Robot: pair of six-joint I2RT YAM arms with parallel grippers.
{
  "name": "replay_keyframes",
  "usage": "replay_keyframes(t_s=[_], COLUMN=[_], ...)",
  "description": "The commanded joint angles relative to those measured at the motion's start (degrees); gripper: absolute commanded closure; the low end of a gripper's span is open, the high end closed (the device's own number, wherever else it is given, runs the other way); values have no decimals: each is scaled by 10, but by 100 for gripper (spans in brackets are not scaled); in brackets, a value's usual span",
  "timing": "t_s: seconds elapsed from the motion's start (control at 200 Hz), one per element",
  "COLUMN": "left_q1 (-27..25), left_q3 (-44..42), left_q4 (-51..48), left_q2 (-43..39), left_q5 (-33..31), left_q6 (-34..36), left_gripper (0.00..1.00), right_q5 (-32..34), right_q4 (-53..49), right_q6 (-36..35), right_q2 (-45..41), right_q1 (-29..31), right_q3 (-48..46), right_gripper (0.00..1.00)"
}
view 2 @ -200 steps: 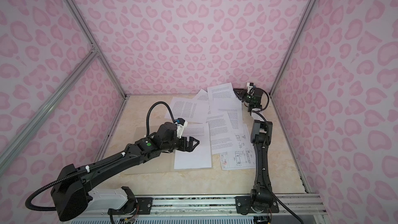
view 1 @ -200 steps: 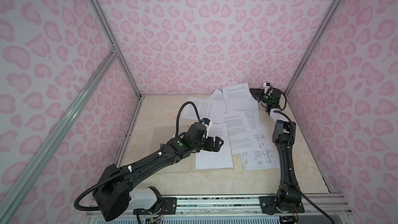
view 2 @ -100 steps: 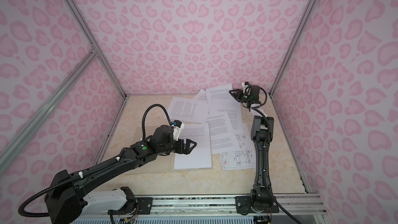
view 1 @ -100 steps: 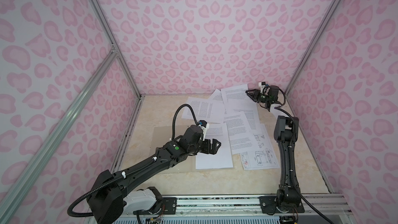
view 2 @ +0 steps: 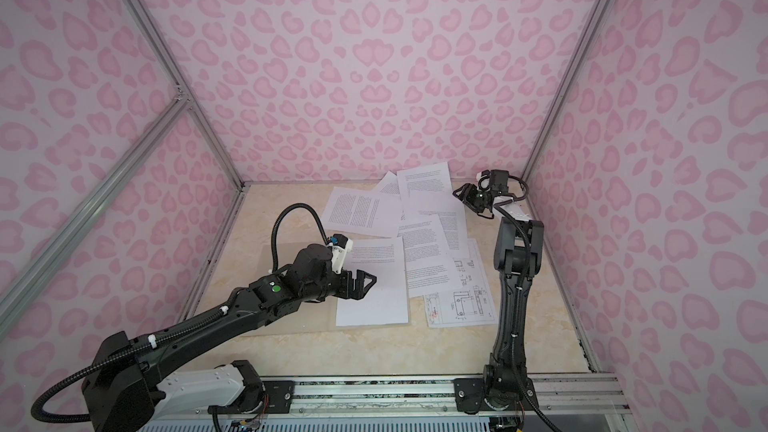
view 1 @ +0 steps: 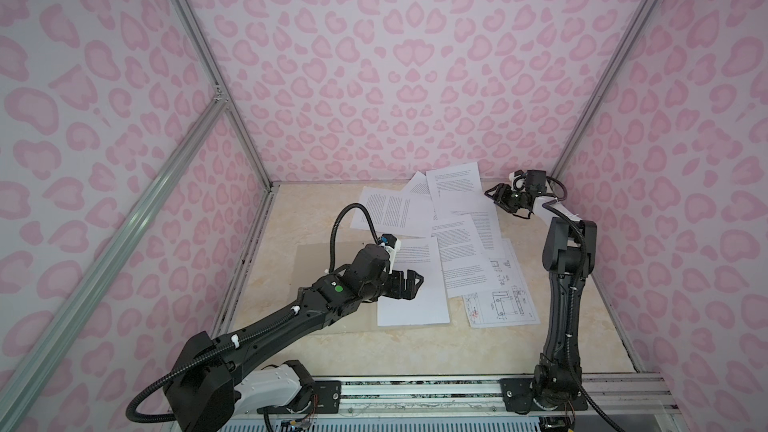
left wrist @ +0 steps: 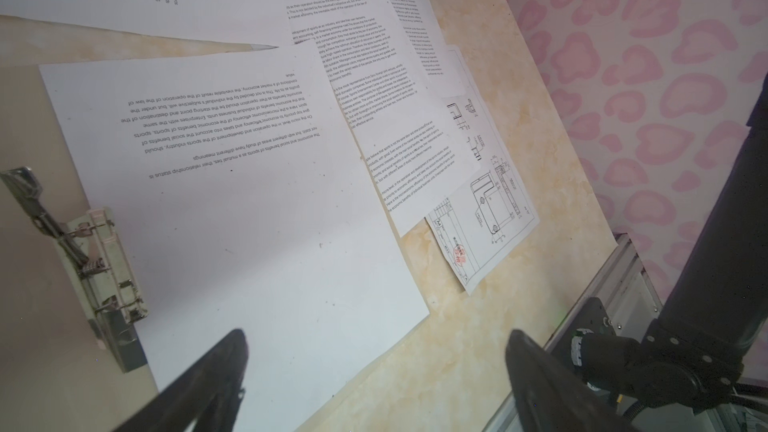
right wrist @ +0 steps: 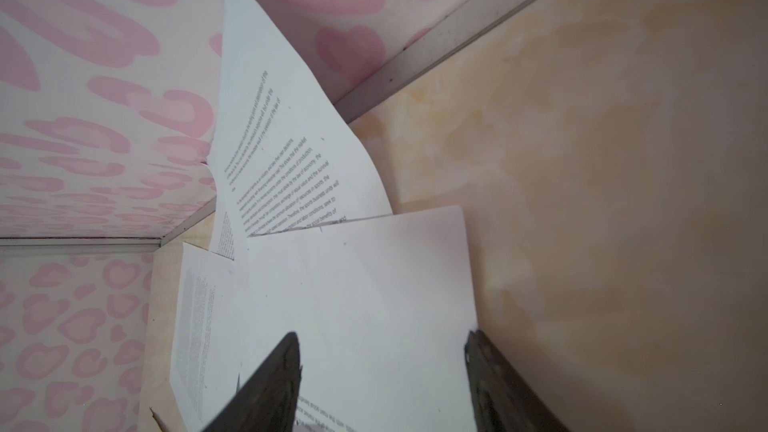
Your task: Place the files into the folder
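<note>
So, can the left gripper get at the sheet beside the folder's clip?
Probably yes: the open left gripper hangs over that sheet, and nothing lies over it there.

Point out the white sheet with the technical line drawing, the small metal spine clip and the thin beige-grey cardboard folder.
white drawing sheet (view 1: 503, 307): a top view, on the printed drawing.
metal spine clip (left wrist: 110, 268): left wrist view, on its pale base.
beige-grey folder (left wrist: 37, 326): left wrist view, bare cardboard beside the clip.
</note>
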Motion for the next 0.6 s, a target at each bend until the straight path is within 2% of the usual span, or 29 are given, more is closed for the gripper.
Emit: replay_keyframes(t_s=[0.0, 0.195, 0.36, 0.505, 0.595], left_q1=[0, 0, 1, 1, 0], left_q3=[-1, -4, -6, 1, 7], left_q4=[4, 2, 7, 7, 4], left_q2=[-1, -3, 1, 6, 13], left_q5=[0, -5, -6, -4, -6], left_q6=[6, 4, 0, 3, 5], left_gripper=[2, 2, 2, 2, 2], right_q5=[36, 66, 53, 65, 68], right_q4=[-62, -133, -221, -278, -263], right_q6=[-31, -52, -64, -58, -41], right_q2=[28, 76, 140, 130, 79], right_q1=[-4, -6, -4, -2, 2], right_q3=[34, 127, 243, 238, 151], right_gripper=[34, 32, 33, 37, 38])
